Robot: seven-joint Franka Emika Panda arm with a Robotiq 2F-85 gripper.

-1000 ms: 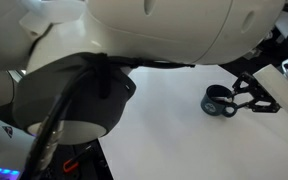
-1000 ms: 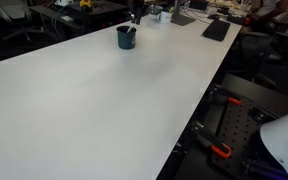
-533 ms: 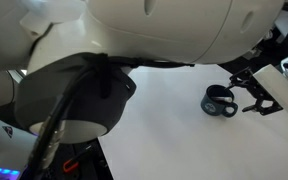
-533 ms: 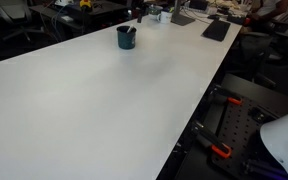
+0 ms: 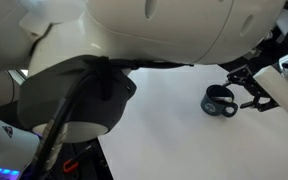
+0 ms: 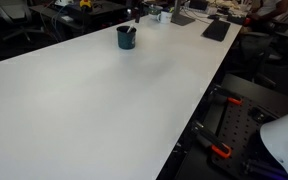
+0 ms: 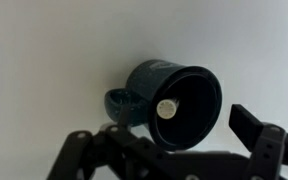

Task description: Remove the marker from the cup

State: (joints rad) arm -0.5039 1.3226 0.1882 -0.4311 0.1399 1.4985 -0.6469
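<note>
Wrist view: marker (image 7: 166, 107) stands end-on inside the cup (image 7: 142, 86), long axis pointing toward the pincer (image 7: 154, 130), whose jaws gape apart.

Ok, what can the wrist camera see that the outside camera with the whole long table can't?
Of the two, only the wrist view looks right into the cup: the marker's pale round end shows inside, with the open jaws at the bottom edge. Only the exterior view shows the whole long white table and the dark clutter at its far end. Both show the dark cup sitting on the white tabletop.
</note>
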